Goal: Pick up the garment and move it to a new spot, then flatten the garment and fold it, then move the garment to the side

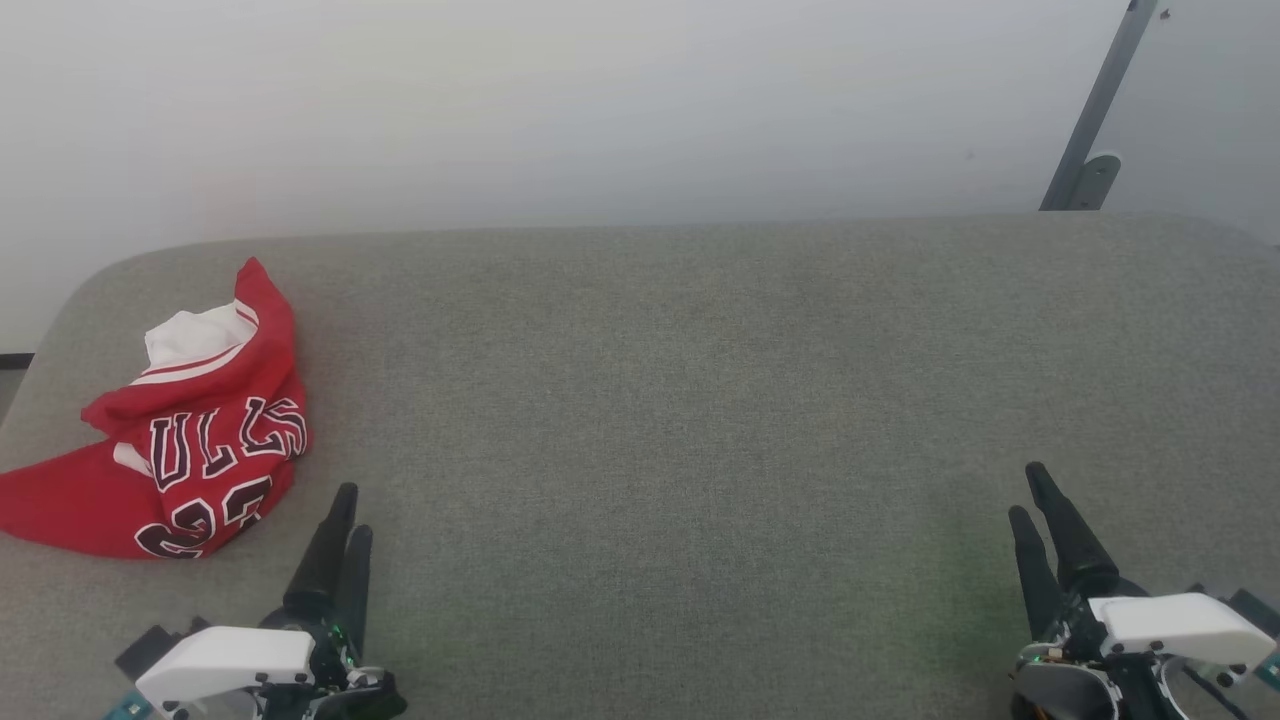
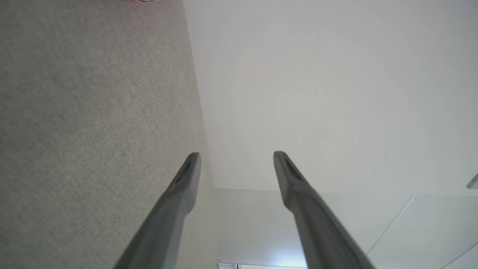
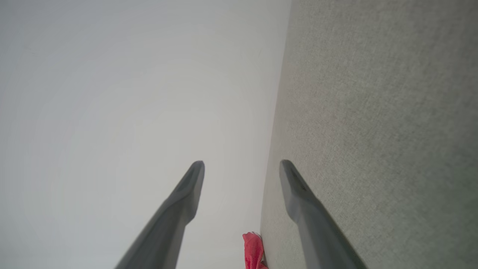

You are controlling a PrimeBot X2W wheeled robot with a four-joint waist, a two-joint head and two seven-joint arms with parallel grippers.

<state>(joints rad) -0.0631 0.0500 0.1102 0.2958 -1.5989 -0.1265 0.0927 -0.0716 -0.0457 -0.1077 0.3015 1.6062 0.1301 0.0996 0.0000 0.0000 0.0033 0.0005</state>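
The garment [image 1: 190, 440], a red shirt with a white sleeve and dark lettering, lies crumpled at the left end of the grey padded table [image 1: 700, 400]. A red sliver of the garment [image 3: 254, 251] peeks over the table edge in the right wrist view. My left gripper [image 1: 352, 508] rests at the lower left, just right of the shirt and apart from it, open with nothing between its fingers [image 2: 186, 175]. My right gripper [image 1: 1030, 492] sits at the lower right, far from the shirt, open too, its fingers [image 3: 295, 183] spread over bare fabric.
A pale wall [image 1: 600, 100] runs behind the table's far edge. A grey metal strut with a bracket [image 1: 1090, 130] leans at the back right. The table's wide middle and right stretch is bare grey fabric.
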